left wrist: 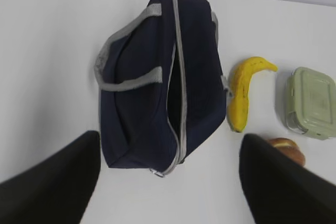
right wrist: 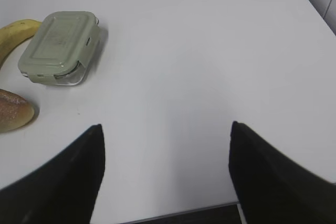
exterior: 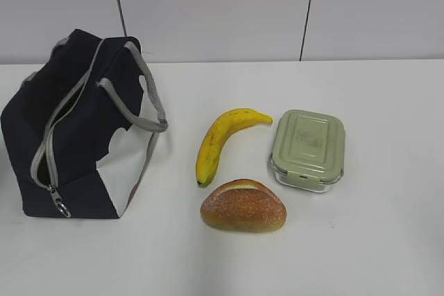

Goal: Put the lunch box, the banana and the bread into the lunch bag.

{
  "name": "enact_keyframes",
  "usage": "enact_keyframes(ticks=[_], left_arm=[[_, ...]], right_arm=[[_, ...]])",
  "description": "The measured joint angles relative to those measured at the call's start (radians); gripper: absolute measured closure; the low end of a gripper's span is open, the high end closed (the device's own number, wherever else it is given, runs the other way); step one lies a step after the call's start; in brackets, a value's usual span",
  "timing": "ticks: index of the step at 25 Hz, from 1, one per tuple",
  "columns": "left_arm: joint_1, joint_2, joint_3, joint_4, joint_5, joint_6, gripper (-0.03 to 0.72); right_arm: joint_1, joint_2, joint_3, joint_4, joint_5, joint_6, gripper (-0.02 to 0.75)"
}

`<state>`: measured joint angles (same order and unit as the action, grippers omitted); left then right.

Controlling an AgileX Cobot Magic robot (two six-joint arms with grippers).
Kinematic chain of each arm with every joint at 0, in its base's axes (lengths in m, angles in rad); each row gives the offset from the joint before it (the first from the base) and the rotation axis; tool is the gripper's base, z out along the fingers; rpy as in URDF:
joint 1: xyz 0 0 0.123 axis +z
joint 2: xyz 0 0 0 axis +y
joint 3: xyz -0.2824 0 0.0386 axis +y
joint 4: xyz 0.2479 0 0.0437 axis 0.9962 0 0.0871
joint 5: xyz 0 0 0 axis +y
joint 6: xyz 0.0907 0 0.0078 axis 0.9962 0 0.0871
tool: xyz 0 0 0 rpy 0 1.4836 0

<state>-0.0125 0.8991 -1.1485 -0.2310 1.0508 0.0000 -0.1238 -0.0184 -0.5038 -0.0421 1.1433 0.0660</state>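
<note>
From the exterior, one bread (exterior: 243, 206) is seen nearest, with one banana (exterior: 219, 142) and one lunch box (exterior: 309, 149) behind, and one lunch bag (exterior: 76, 129) at left on the tabletop (exterior: 361, 240). In the left wrist view, the left gripper (left wrist: 168, 182) is held spread and empty above the unzipped bag. In the right wrist view, the right gripper (right wrist: 165, 174) is likewise spread, empty, over bare tabletop.

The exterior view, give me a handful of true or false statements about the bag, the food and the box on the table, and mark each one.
1. The dark navy fabric lunch bag has its grey zipper partly open. True.
2. The curved yellow banana lies inside the bag. False: it lies on the white table, between the bag and the pale sage-green lidded lunch box.
3. The oval golden-brown bread roll is nearer the camera than the banana. True.
4. The lunch box has its lid off. False: the lid is on.
5. The left gripper holds the bag's strap. False: it is open, above the bag, holding nothing.
</note>
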Motion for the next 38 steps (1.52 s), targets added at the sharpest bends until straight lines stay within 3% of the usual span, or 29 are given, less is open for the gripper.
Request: enact_keyframes(ticks=[7, 12, 16, 27, 31, 38], left_arm=[[-0.002, 0.308, -0.205, -0.08, 0.055, 0.014, 0.146], [-0.051, 0.504, -0.294, -0.052, 0.106, 0.015, 0.146], [-0.088, 0.623, -0.325, 0.002, 0.11, 0.017, 0.146], [-0.088, 0.765, -0.326, 0.057, 0.015, 0.034, 0.211], [-0.088, 0.78, -0.327, 0.058, -0.001, 0.05, 0.295], [-0.088, 0.797, -0.327, 0.055, -0.001, 0.051, 0.536]], right_arm=[[0.0, 0.0, 0.0, 0.0, 0.0, 0.0, 0.195], [0.0, 0.0, 0.0, 0.0, 0.0, 0.0, 0.195], [0.0, 0.0, 0.0, 0.0, 0.0, 0.0, 0.194], [0.0, 0.0, 0.0, 0.0, 0.0, 0.0, 0.194], [0.0, 0.0, 0.0, 0.0, 0.0, 0.0, 0.194], [0.0, 0.0, 0.0, 0.0, 0.0, 0.0, 0.194]])
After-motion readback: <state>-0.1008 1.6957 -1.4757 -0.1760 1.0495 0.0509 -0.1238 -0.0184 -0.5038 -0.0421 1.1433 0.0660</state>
